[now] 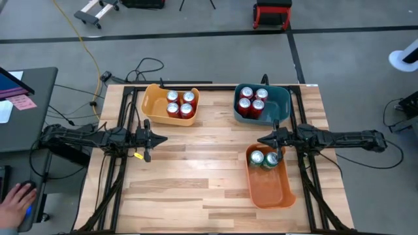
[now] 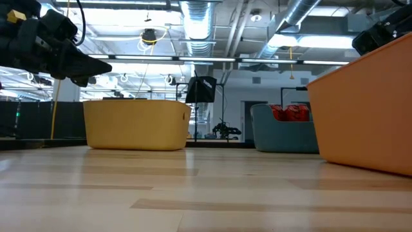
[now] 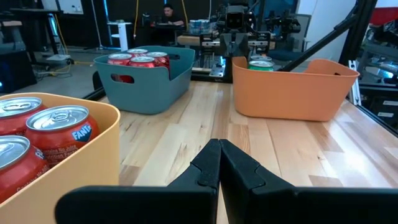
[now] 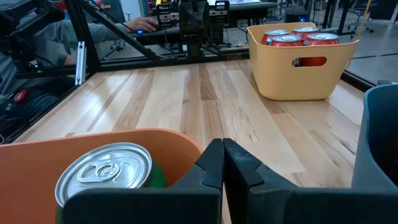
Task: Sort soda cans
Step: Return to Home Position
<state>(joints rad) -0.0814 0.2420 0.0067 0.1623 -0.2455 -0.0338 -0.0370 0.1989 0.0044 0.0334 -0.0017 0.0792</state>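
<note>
Seen from above, four red-bodied metal soda cans stand in a yellow plastic bin at the far left of the pale wooden table. Four more red cans fill a teal plastic bin at the far right. Two green-bodied metal soda cans sit at the far end of an orange plastic bin on the near right. The left gripper hangs over bare wood near the yellow bin. The right gripper hangs between the teal and orange bins. A person's hand rests at a desk beside the table.

At table height, the three bins stand well apart, and the left gripper hangs above the boards, holding nothing.

From the left wrist, that arm's dark fingers are pressed together on nothing. The red cans show in the yellow bin just beside them.

From the right wrist, its fingers are likewise pressed together and empty, at the orange bin's rim, with a green can's silver top close by.
</note>
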